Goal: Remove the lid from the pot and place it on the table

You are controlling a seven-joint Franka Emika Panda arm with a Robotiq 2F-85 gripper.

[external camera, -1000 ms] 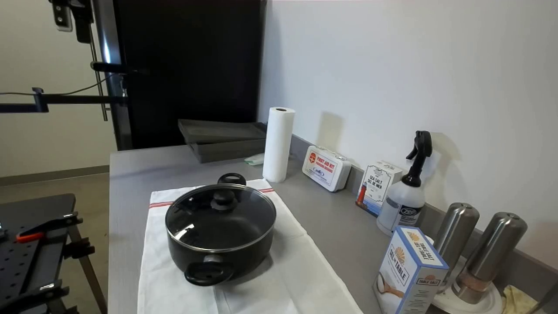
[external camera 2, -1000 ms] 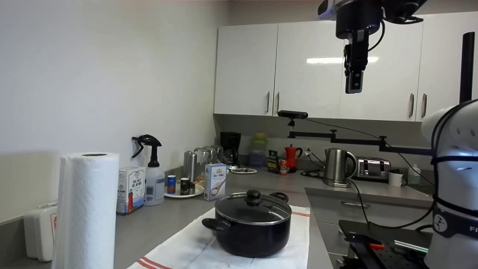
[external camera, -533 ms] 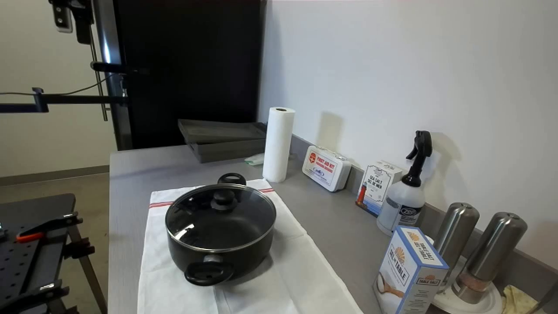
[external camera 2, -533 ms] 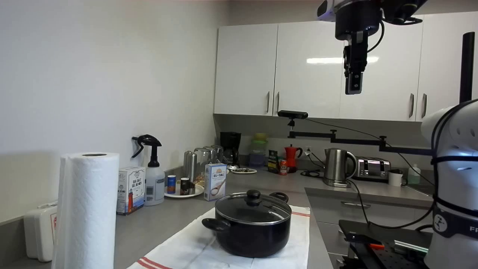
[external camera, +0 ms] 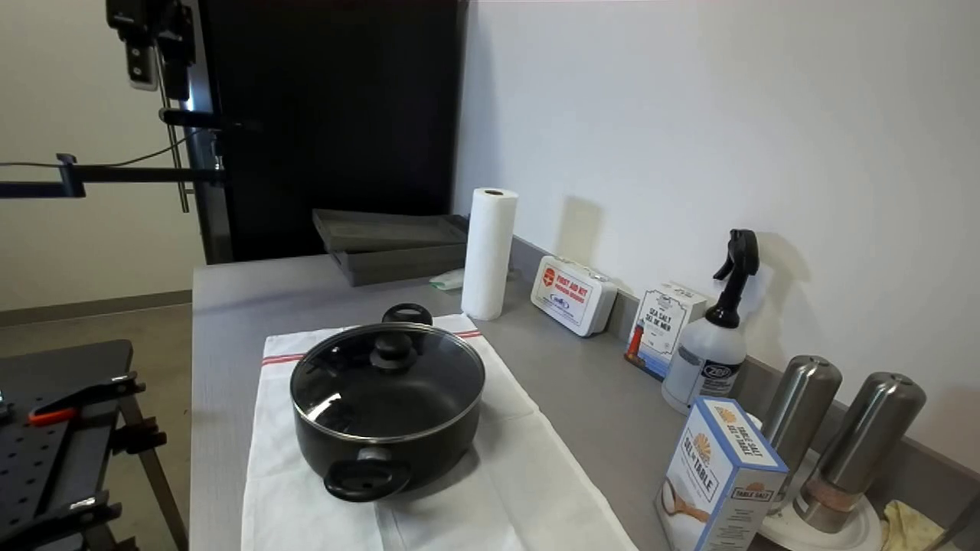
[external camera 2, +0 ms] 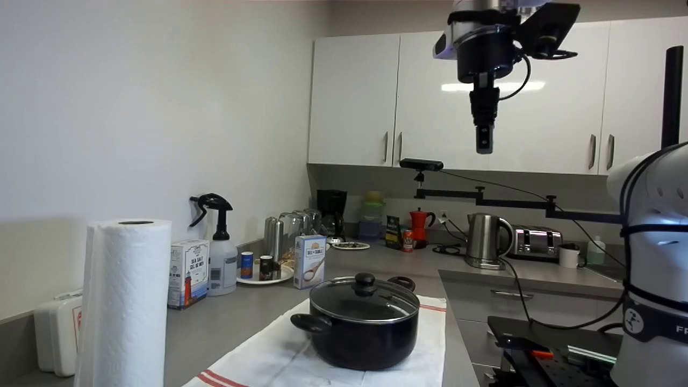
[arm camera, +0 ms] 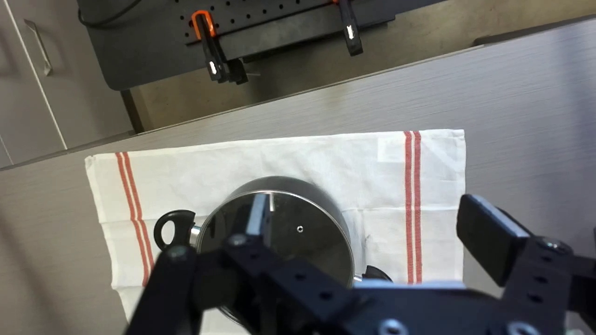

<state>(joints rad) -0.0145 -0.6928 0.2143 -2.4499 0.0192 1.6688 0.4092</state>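
Note:
The lid (external camera: 367,398), see-through glass with a black knob, lies on the black pot (external camera: 429,451) in both exterior views; there the lid (external camera 2: 344,306) sits level on the pot (external camera 2: 365,346). The pot stands on a white cloth on the grey table (external camera: 566,405). My gripper (external camera 2: 484,141) is empty, high above and to one side of the pot; it also shows at the upper left (external camera: 159,76) in an exterior view. In the wrist view its fingers (arm camera: 368,204) are wide apart. One finger covers part of the lid (arm camera: 307,242) there, hiding the knob.
A paper towel roll (external camera: 490,256), first aid kit (external camera: 574,297), sea salt box (external camera: 664,329), spray bottle (external camera: 706,360), table salt box (external camera: 720,474) and steel mills (external camera: 861,451) stand along the wall side. Grey trays (external camera: 398,249) lie at the far end. A camera arm (external camera 2: 516,204) crosses behind.
My gripper has moved down, leftward in the exterior view that shows the arm base and rightward in the view with the trays. It also looks slightly turned. The lid and pot have not moved.

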